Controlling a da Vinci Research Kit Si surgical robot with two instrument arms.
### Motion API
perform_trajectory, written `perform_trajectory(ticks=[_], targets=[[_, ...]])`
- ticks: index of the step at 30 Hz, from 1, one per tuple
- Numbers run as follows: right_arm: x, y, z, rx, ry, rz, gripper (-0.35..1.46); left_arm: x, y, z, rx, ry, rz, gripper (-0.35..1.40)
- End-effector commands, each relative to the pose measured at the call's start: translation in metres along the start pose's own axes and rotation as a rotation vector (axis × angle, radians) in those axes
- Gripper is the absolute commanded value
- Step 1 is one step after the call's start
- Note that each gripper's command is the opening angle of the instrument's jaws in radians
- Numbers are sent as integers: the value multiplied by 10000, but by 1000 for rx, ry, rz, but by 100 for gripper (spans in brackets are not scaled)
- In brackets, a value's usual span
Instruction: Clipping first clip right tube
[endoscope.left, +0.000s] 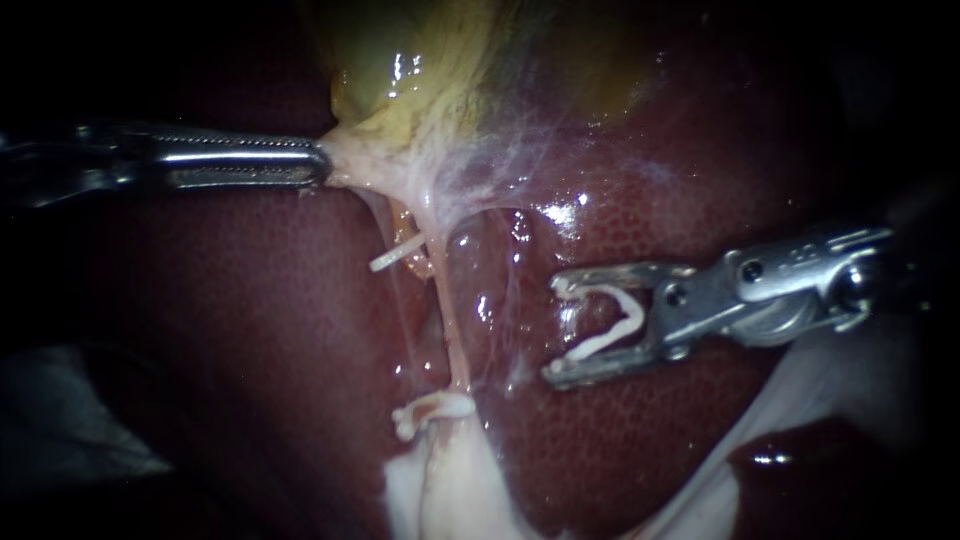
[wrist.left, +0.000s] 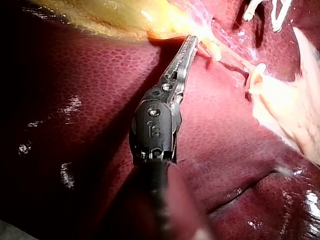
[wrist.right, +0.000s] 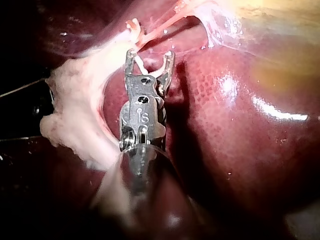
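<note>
Left instrument (endoscope.left: 322, 162): long, slim, serrated silver end effector, pinned to a dark housing on a black shaft. Right instrument (endoscope.left: 552, 330): broader, forked silver end effector, round screw heads at its hinge. Both housings carry stamped marks.

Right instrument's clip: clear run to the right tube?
Probably yes. The right instrument, jaws holding an open clip, faces the right tube with only thin film between; the left instrument holds the gallbladder aside.

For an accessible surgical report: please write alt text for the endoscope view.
The right instrument, carrying an open white clip, hovers over the liver just short of the right tube. The left instrument grips pale tissue below the gallbladder, pulling it taut.
</note>
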Motion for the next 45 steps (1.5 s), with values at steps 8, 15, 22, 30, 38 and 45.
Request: perform_trajectory(ticks=[8, 15, 22, 30, 38, 45], targets=[[-9, 14, 50, 43, 54, 100, 49, 0, 0, 1, 1, 0, 0, -35], [-25, 22, 90, 79, 82, 162, 49, 0, 0, 2, 1, 0, 0, -35], [-30, 28, 103, 184, 190, 285, 49, 0, 0, 4, 2, 0, -1, -35], [-27, 23, 104, 327, 271, 367, 48, 0, 1, 4, 3, 0, 0, -35], [-18, 8, 103, 401, 297, 386, 45, 0, 1, 4, 3, 0, 0, -35], [-17, 7, 100, 408, 296, 385, 28, 0, 1, 5, 3, 0, 0, -35]])
